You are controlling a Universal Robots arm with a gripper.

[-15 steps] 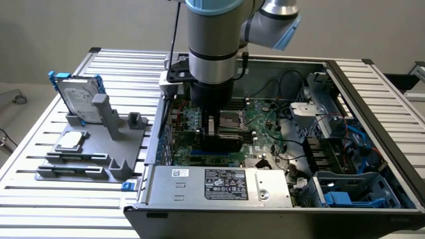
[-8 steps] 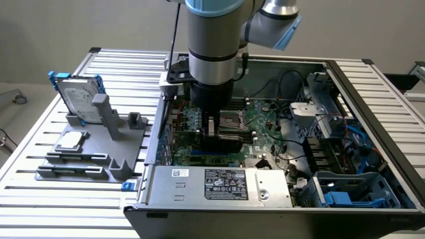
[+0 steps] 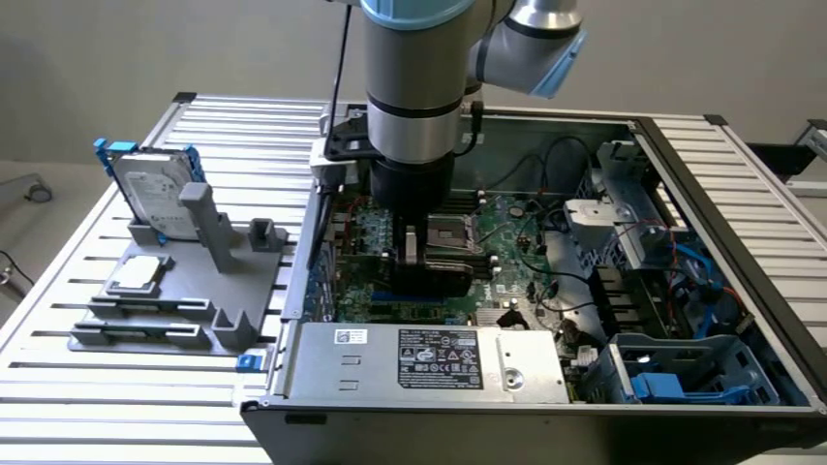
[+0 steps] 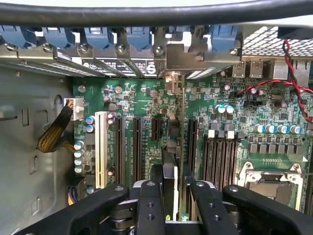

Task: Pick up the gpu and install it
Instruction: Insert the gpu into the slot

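In the wrist view the gpu stands edge-on between my fingers, a thin green board with a dark cooler. It sits upright over the motherboard, in line with a black slot. Its silver end bracket rests against the case's rear panel. My gripper is shut on the card's near end. In the exterior view my gripper reaches straight down into the open computer case, with the dark gpu below it, low over the board.
Black slots and one white slot flank the card. The CPU socket and red wires lie to one side. Outside the case, a hard drive in a blue frame and a CPU chip sit on a grey fixture.
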